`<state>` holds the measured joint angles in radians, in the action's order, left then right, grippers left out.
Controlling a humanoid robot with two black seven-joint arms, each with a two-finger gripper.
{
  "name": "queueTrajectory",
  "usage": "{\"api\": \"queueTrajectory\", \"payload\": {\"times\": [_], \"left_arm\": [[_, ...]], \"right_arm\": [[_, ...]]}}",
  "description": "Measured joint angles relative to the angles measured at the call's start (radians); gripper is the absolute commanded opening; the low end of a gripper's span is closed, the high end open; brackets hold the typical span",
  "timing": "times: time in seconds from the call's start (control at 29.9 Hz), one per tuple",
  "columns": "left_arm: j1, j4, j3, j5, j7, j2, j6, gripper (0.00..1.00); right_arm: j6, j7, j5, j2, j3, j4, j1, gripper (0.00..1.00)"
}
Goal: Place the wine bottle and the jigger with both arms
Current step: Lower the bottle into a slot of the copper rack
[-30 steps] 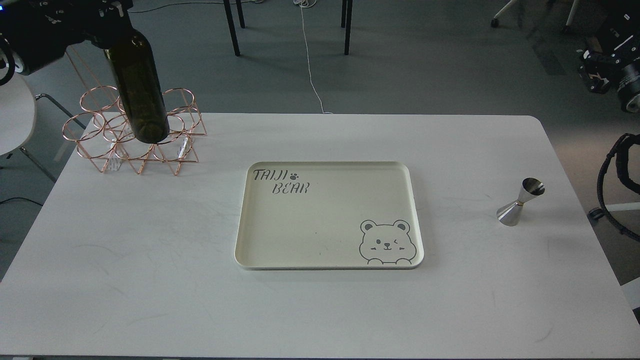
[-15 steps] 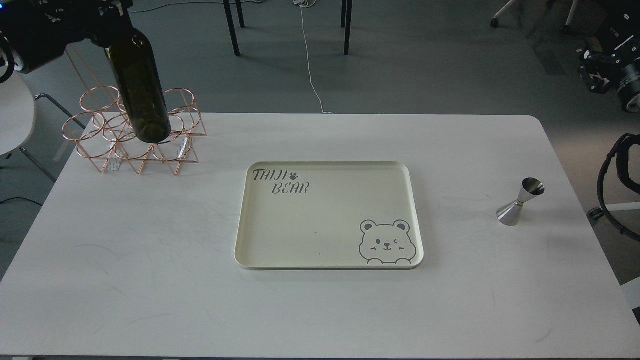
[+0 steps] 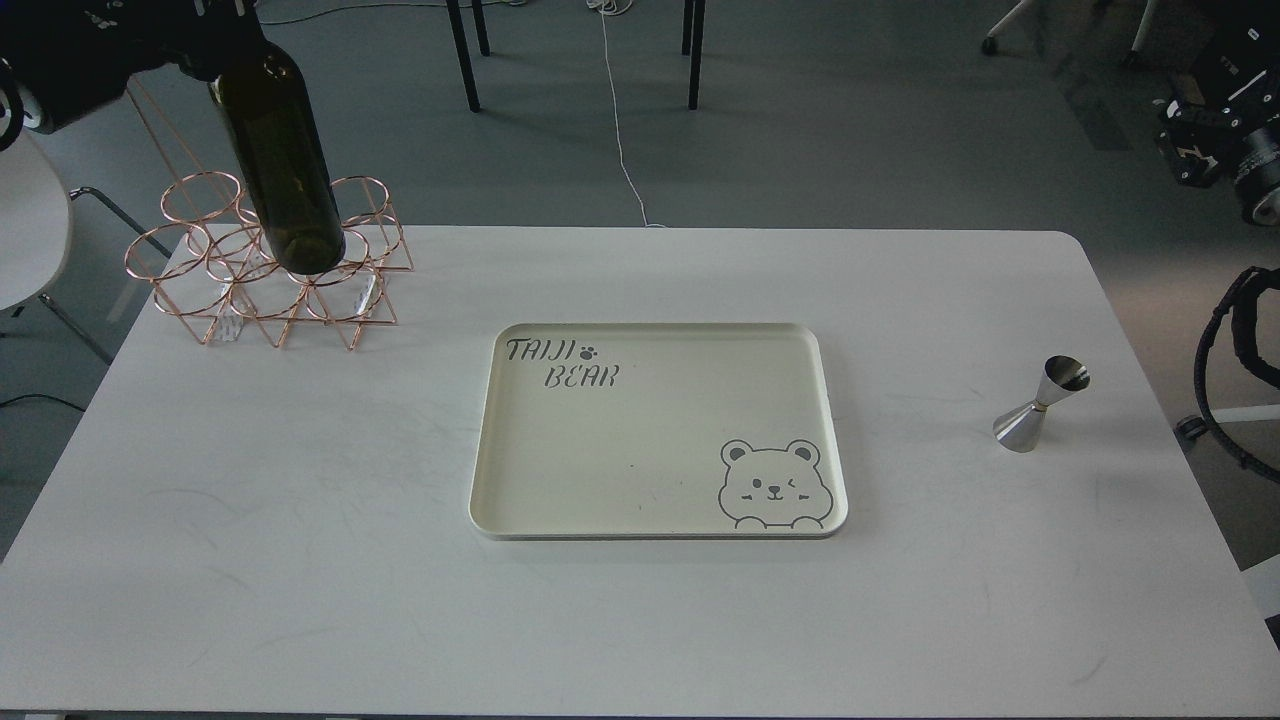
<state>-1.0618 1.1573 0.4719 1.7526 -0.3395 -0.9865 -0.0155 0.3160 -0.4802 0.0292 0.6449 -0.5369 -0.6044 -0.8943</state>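
Observation:
The dark olive-green wine bottle [image 3: 285,170] hangs tilted in the air at the back left, its base just above the copper wire rack [image 3: 268,290]. My left gripper [image 3: 215,35] is shut on the bottle's neck, which it hides. The silver jigger [image 3: 1042,405] stands upright on the white table [image 3: 300,560] at the right, alone. The dark end of my right arm [image 3: 1215,125] is off the table at the far right, well behind the jigger; its fingers cannot be told apart.
A cream tray [image 3: 480,500] with a bear drawing and "TAIJI BEAR" lettering lies in the table's middle, with nothing on it. A black cable bundle [image 3: 1225,360] loops at the right edge. A white chair [image 3: 25,230] stands at the left.
The left gripper has raised the wine bottle a little above the rack. The jigger and tray have not moved.

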Motion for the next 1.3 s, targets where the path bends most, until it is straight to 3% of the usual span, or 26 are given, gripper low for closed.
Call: {"api": "queueTrajectory", "payload": {"times": [0.7, 1.04, 1.14, 1.17, 1.24, 1.27, 1.3], "left_arm": [[0.025, -0.070, -0.049, 0.000, -0.003, 0.049, 0.025, 0.11], [0.074, -0.116, -0.100, -0.015, -0.002, 0.068, 0.078, 0.19], [0.083, -0.142, -0.103, -0.020, -0.002, 0.085, 0.079, 0.27], [0.084, -0.150, -0.106, -0.021, -0.002, 0.090, 0.079, 0.35], [0.084, -0.164, -0.108, -0.022, -0.002, 0.097, 0.080, 0.65], [0.084, -0.172, -0.108, -0.023, -0.002, 0.101, 0.080, 0.73], [0.084, -0.180, -0.108, -0.023, -0.001, 0.106, 0.080, 0.74]], "right_arm": [[0.000, 0.000, 0.000, 0.001, 0.000, 0.000, 0.000, 0.97], [0.000, 0.000, -0.001, 0.001, 0.000, 0.000, -0.002, 0.97], [0.000, 0.000, -0.001, 0.001, 0.000, -0.001, -0.002, 0.97], [0.000, 0.000, -0.001, 0.001, 0.000, -0.001, -0.002, 0.97], [0.000, 0.000, -0.001, 0.001, 0.000, -0.001, -0.002, 0.97], [0.000, 0.000, -0.001, 0.002, 0.000, -0.001, -0.002, 0.97], [0.000, 0.000, -0.001, 0.002, 0.000, -0.001, -0.002, 0.97]]}}
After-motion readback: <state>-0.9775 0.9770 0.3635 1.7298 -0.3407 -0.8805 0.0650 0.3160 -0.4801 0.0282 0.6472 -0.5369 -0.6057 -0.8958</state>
